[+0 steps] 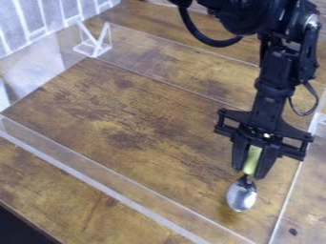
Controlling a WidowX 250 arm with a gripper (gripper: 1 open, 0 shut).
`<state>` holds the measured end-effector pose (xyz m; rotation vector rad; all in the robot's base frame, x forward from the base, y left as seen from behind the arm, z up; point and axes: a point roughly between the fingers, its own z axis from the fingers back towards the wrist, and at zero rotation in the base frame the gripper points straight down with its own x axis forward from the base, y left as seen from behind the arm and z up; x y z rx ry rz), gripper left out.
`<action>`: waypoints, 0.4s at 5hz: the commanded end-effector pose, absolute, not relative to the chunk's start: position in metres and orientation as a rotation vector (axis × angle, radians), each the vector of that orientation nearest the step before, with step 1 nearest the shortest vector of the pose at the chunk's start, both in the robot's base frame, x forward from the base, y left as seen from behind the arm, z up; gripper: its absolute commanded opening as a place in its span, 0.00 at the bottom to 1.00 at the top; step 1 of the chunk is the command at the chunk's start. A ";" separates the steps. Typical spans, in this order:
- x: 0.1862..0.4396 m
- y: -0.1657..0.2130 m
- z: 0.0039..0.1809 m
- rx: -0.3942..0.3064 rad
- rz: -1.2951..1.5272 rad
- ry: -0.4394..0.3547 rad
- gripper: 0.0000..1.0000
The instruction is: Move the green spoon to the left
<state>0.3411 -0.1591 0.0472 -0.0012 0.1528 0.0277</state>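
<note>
Black claw (254, 160): pointing straight down, jaws narrowed on the yellow-green handle of the green spoon (247, 181). The spoon hangs below the claw, its silver bowl nearest the camera, at or just above the wooden table (121, 110). Clear acrylic barrier (76, 176): well to the claw's left, along the table's near edge.
</note>
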 end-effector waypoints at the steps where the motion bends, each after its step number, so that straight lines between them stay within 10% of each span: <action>1: 0.363 -0.151 0.081 -0.042 0.053 0.055 0.00; 2: 0.364 -0.135 0.078 -0.042 0.073 0.058 0.00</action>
